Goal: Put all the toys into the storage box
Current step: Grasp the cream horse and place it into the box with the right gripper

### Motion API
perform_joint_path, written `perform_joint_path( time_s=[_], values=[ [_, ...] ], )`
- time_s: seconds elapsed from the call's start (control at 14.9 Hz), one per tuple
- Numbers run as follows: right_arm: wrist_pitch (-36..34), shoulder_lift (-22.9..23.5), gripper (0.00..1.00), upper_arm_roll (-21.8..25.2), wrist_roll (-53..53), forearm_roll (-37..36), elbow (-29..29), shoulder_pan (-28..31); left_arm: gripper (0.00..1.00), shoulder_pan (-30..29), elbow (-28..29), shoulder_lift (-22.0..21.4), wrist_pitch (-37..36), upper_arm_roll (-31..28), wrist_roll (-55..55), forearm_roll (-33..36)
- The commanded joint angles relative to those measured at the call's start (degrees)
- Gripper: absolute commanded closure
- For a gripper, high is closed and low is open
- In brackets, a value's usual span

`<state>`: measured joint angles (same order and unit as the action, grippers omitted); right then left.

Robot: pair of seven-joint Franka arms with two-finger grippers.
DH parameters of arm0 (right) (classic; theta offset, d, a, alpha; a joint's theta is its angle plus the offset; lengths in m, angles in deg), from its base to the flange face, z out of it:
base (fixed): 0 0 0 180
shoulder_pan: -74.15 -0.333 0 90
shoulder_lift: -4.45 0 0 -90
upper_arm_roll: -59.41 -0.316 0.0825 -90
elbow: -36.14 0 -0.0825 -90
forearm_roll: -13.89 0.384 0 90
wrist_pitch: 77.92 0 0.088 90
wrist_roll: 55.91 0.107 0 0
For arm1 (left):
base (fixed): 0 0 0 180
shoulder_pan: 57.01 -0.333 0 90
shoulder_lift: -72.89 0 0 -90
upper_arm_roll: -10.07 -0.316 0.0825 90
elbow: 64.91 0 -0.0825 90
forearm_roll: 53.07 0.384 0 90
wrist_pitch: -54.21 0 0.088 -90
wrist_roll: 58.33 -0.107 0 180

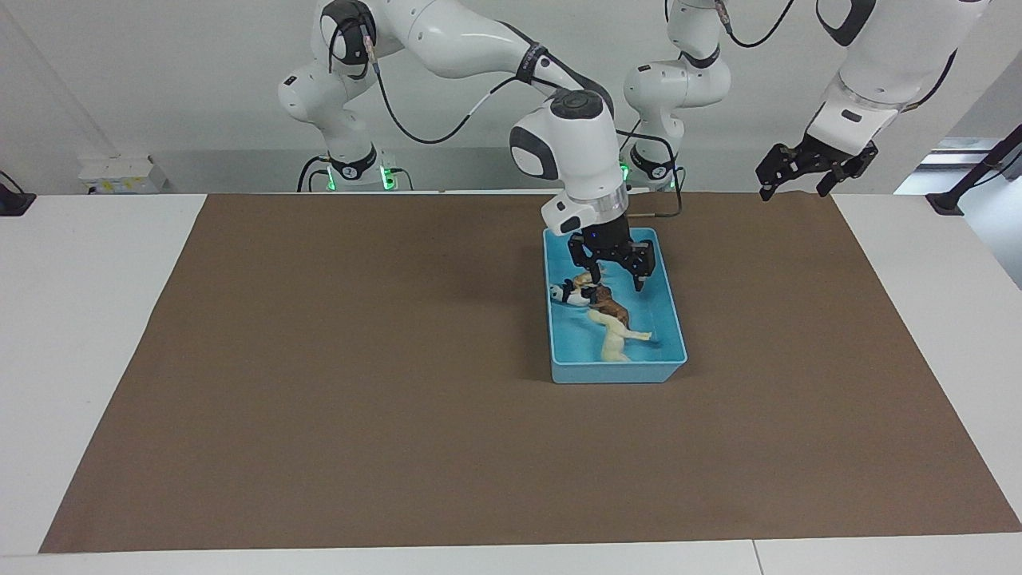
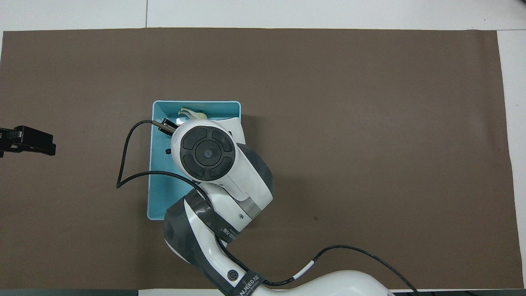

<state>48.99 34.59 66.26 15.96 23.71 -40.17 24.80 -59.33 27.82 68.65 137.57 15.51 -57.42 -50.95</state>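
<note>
The light blue storage box stands on the brown mat near the robots; it also shows in the overhead view. In it lie the cream-white horse, the brown lion, the black-and-white panda and the orange tiger, which is partly hidden by a finger. My right gripper hangs open just above the toys, inside the box's outline. In the overhead view the right arm's wrist hides that gripper and most toys; only the horse shows. My left gripper waits open, raised over the mat's edge.
The brown mat covers most of the white table. The right arm's black cable loops over the box's side toward the left arm's end. The left gripper shows at the overhead view's edge.
</note>
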Motion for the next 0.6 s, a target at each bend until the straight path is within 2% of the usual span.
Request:
perform_joint_path(
  time_s=[0.0,0.07,0.2,0.34,0.4,0.54],
  values=[
    [-7.52,-5.5,0.0,0.45,-0.49,0.11,-1.29,2.84,0.0,1.18,0.0,-0.06,0.49,-0.51,0.23,-0.63],
    [-11.91,-7.35,0.0,0.71,-3.29,-0.76,-1.47,5.12,0.0,1.36,0.0,-0.15,0.67,-0.51,0.24,-0.63],
    [-19.91,-10.87,0.0,0.71,-15.38,-3.75,-1.56,11.26,0.0,1.36,0.0,-0.07,0.67,-0.51,0.24,-0.71],
    [-29.58,-13.86,0.0,0.71,-34.77,-4.37,-1.74,19.51,0.0,1.36,0.0,-0.15,1.63,-0.51,0.76,-1.41],
    [-32.06,-14.74,0.0,0.71,-44.96,-4.37,-1.83,24.17,0.0,1.36,0.09,-0.15,2.59,-0.51,2.33,-2.38],
    [-32.69,-15.8,0.0,0.8,-59.05,-5.33,-2.26,32.78,0.0,1.09,0.09,-0.16,3.39,-0.51,2.79,-2.47]
  ],
)
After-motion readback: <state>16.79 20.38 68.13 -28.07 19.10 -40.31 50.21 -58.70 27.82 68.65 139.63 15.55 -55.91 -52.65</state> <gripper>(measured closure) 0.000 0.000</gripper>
